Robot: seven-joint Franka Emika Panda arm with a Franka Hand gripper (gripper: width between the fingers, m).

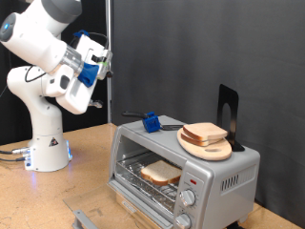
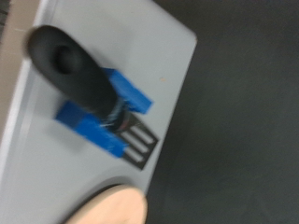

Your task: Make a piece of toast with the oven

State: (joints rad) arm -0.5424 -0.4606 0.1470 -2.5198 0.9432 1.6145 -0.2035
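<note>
The piece of toast (image 1: 160,172) lies on the rack inside the oven (image 1: 181,172), door open. The hand (image 1: 98,59) hangs high above; its fingers are open. Risk: the open door obstructs a descent right in front of the oven.

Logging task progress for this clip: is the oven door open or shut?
Open. In the exterior view the oven has its door dropped forward and down, leaving the wire rack exposed with the piece of toast lying on it.
</note>
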